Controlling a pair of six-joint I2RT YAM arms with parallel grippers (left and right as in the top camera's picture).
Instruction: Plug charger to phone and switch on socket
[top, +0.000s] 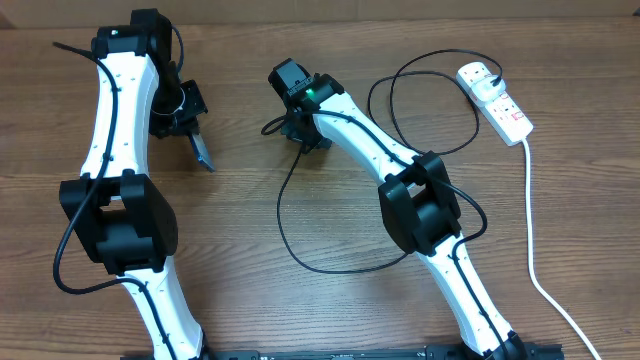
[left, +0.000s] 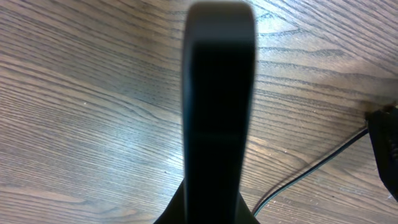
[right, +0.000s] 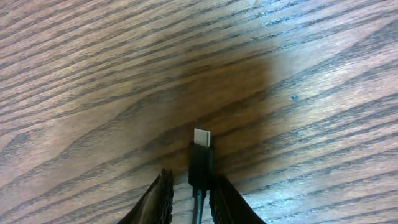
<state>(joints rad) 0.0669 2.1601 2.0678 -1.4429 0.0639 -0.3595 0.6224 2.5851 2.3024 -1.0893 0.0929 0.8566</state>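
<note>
— Between your right fingers (right: 160, 198) sits the charger (right: 201, 163), a long thin black cable ending in a small black plug with a silver tip. The fingers are part open, on either side of the plug body. How will it handle?

— Light and floppy. The cable gives you no stiffness, so only the short rigid plug can be steered. Take hold on the plug body and leave the tip bare. Grip further back and it will probably droop or twist.

— Its heading?

— The long axis runs straight out along your fingers, silver tip leading, close over the wooden surface (top: 300, 320). From overhead it seems to aim toward the far edge of the table.

— The phone?

— Your left fingers (top: 187, 120) are clamped on the phone (top: 203, 152), a slim, dark-framed rectangular slab that looks rigid, smooth and likely slippery. It is tilted, its long axis slanting out from the fingers toward the near edge. The left wrist view shows only a narrow dark side, so I cannot tell where the port faces.

— The socket?

— The socket (top: 497, 100), a white elongated power strip with red switches, lies well apart at the far right.
</note>
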